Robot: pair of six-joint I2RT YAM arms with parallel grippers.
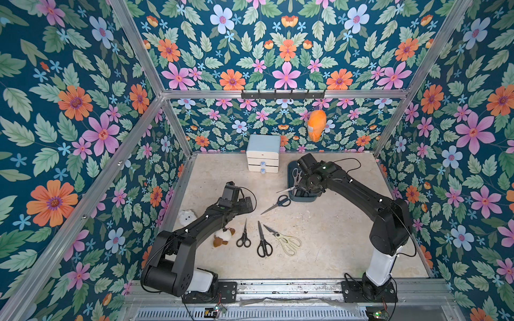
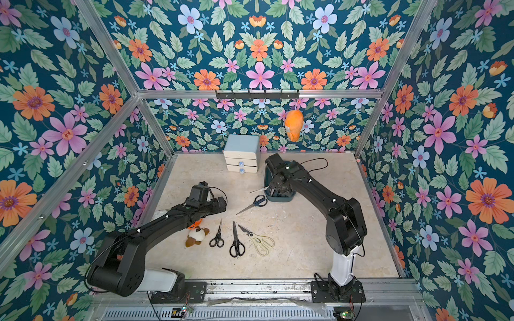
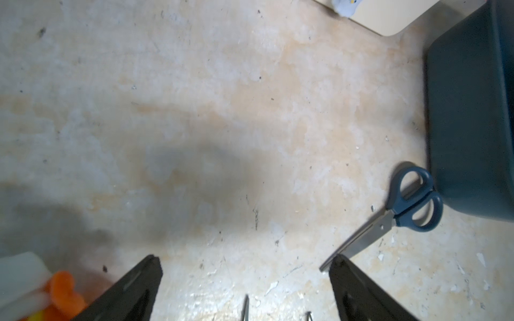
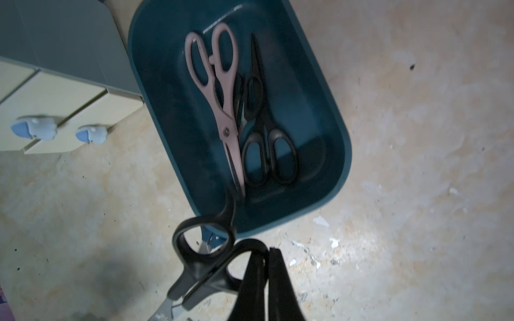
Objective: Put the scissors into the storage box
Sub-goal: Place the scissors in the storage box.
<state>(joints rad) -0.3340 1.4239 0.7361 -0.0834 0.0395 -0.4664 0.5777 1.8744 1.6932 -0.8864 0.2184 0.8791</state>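
The right claw (image 4: pixel 266 251) is clamping on one handle loop of a black-handled pair (image 4: pixel 203 250), holding it tilted over the end rim of the storage box (image 4: pixel 167 97), where pinkish shears (image 4: pixel 219 91) and other black pairs (image 4: pixel 268 155) are already lying. Stiff, light and slick-bladed, it is likely pivoting in that one-loop hold, so its blade, jutting past the rim, is risking a snag. The left claw (image 3: pixel 246 261) is hovering with jaws apart above the counter (image 3: pixel 222 111) near the dark-blue-handled pair (image 3: pixel 411 200), with three more pairs (image 1: pixel 262 241) and a drawer cabinet (image 1: pixel 262 155) nearby.
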